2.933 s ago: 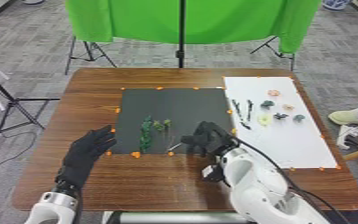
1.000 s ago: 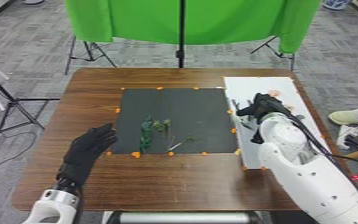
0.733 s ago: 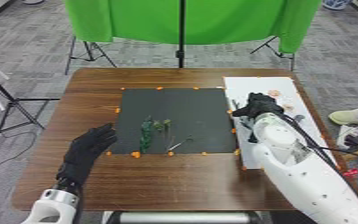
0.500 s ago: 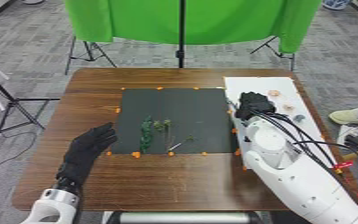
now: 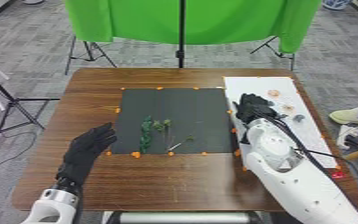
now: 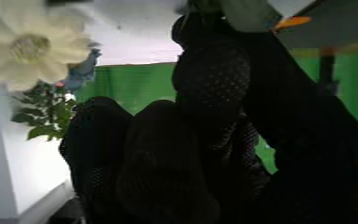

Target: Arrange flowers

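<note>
In the head view my right hand (image 5: pixel 255 106) is low over the left part of the white sheet (image 5: pixel 286 150), hiding some of the pieces there. The right wrist view shows that hand (image 6: pixel 215 90) with its thumb and a finger together on a dark green sprig (image 6: pixel 249 16). A cream flower (image 6: pixel 33 47), a blue flower (image 6: pixel 84 70) and green leaves (image 6: pixel 44 112) are close by. My left hand (image 5: pixel 90 142), fingers straight, is at the black mat's left edge. On the mat (image 5: pixel 175 102) lie a long green sprig (image 5: pixel 146 134), a small green-headed stem (image 5: pixel 164 126) and a thin stem (image 5: pixel 182 143).
Pink (image 5: pixel 274 93), peach (image 5: pixel 288 107) and blue-grey (image 5: pixel 299 118) flowers lie on the sheet, right of my right hand. Orange tape pieces (image 5: pixel 136 155) line the mat's edges. Behind the brown table (image 5: pixel 175 185) hangs a green cloth (image 5: pixel 140 22).
My right hand has moved from the mat's lower right part to the white sheet, then slightly left there, uncovering the thin stem on the mat. The left hand has kept still.
</note>
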